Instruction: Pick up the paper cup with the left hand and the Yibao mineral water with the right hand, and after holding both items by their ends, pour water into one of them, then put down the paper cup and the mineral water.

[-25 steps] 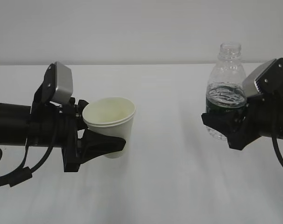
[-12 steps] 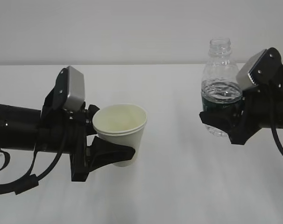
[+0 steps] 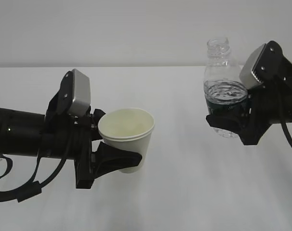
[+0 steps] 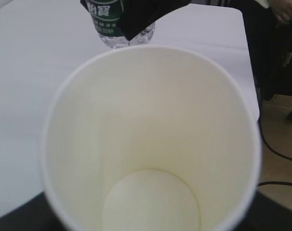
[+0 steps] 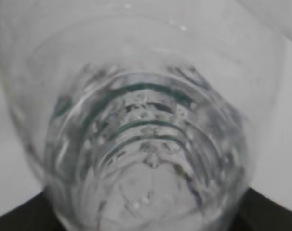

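Soft even light, wrist views blurred

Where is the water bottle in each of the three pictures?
Exterior view: the water bottle is upper right, in the right gripper.
Left wrist view: top edge, beyond the paper cup.
Right wrist view: fills the picture.
Shared landmark: its green label.

three views, one counter

the exterior camera looks across the white counter (image 3: 184, 192) from above object height, facing the back wall, at middling range. the left wrist camera peers straight into the paper cup (image 4: 151, 144), very near, facing the mineral water (image 4: 110, 19) beyond. the right wrist camera sits right behind that bottle, blurred. all three share the bottle.
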